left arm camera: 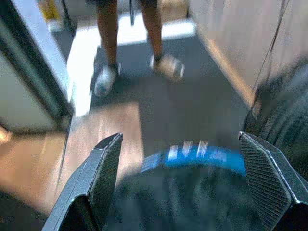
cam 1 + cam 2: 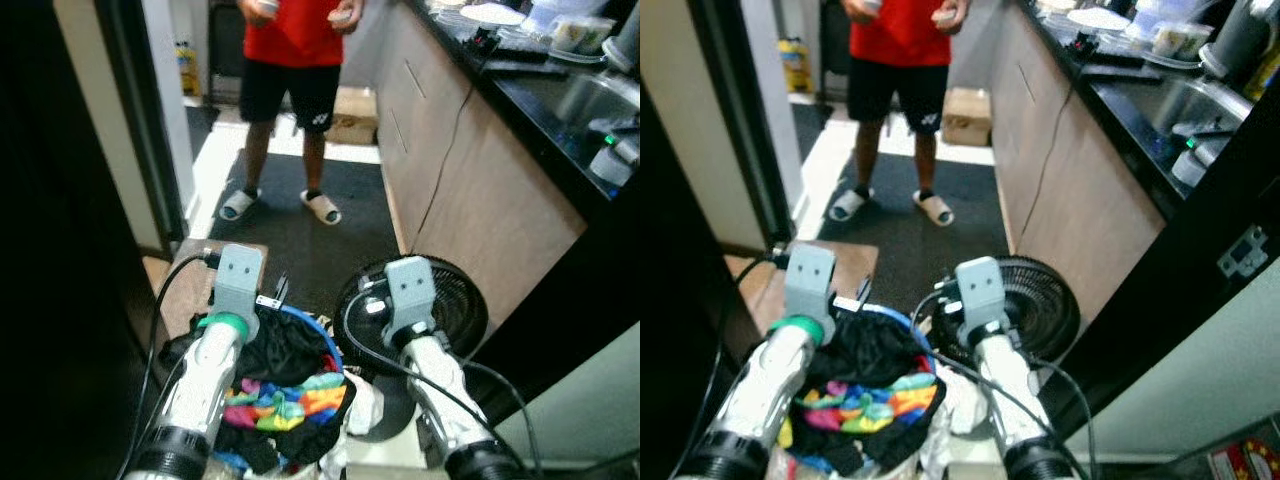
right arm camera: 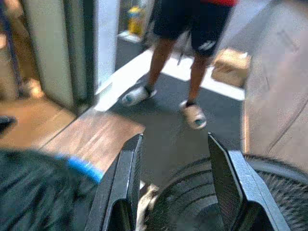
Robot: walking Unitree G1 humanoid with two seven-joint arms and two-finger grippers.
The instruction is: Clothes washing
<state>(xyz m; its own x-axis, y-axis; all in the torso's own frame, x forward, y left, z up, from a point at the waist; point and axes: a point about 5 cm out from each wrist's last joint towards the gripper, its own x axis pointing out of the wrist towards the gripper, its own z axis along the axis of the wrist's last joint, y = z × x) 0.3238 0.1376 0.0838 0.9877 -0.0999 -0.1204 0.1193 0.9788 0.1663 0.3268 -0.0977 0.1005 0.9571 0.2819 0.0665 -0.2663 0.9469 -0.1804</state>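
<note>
Kitchen floor runs ahead, covered by a dark mat [image 2: 300, 225], with a cabinet run [image 2: 470, 190] under a black tabletop [image 2: 540, 95] along one side. A blue-rimmed basket [image 2: 325, 340] sits directly below the robot and serves as the landmark. It holds the clothes [image 2: 280, 385]: black fabric on top and a multicoloured piece nearer the robot.

Left hand [image 1: 180, 180] hovers just above the basket's far rim, fingers [image 1: 103, 175] spread wide, gripping nothing. Right hand [image 3: 175, 185] hangs just beside the basket, over a black fan [image 2: 450, 305] standing against it; its fingers [image 3: 224, 178] are also apart and empty.

Beyond the basket, a person [image 2: 290, 90] in a red shirt, black shorts and slippers stands on the mat.
</note>
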